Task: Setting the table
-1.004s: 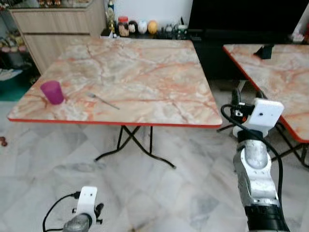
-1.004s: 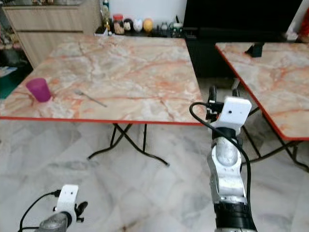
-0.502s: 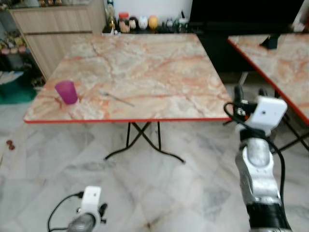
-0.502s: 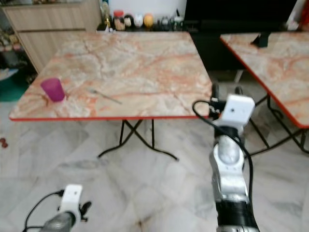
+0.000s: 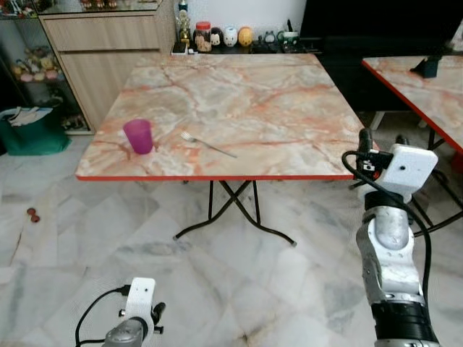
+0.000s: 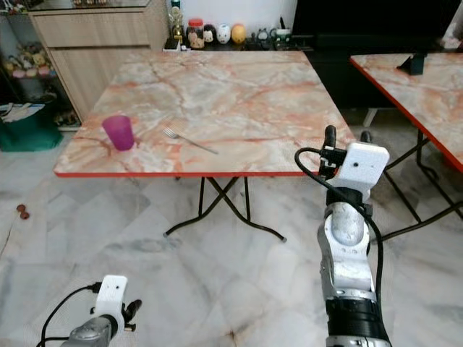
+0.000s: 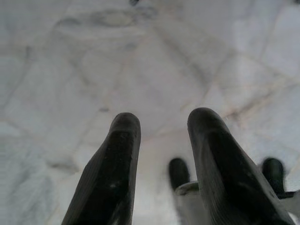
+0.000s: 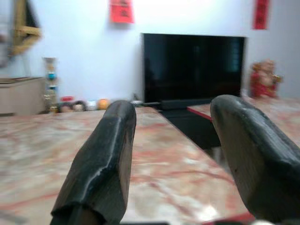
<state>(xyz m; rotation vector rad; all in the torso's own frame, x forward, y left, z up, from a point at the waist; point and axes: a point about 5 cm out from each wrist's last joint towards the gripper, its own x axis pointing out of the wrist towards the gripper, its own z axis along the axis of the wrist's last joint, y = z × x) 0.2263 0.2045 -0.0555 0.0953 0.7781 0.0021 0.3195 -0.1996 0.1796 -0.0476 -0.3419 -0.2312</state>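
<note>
Purple cup (image 5: pixel 138 136) (upright), silver fork (image 5: pixel 208 145) beside, marble table (image 5: pixel 275 101)

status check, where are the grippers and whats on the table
Right gripper open, raised at table edge. Left gripper open, idle low over floor. Purple cup and fork on table, untouched.

I see a pale grey marble tile floor (image 5: pixel 87 238) under even indoor light. A folding table (image 5: pixel 289 108) with a pink-veined marble top, red edge and crossed black legs stands ahead of me. A 2nd table (image 5: pixel 427 90) like it sits to the right. Behind are a wooden cabinet (image 5: pixel 108 43), a white wall (image 8: pixel 84 42), and a dark television (image 8: pixel 192 68).
</note>
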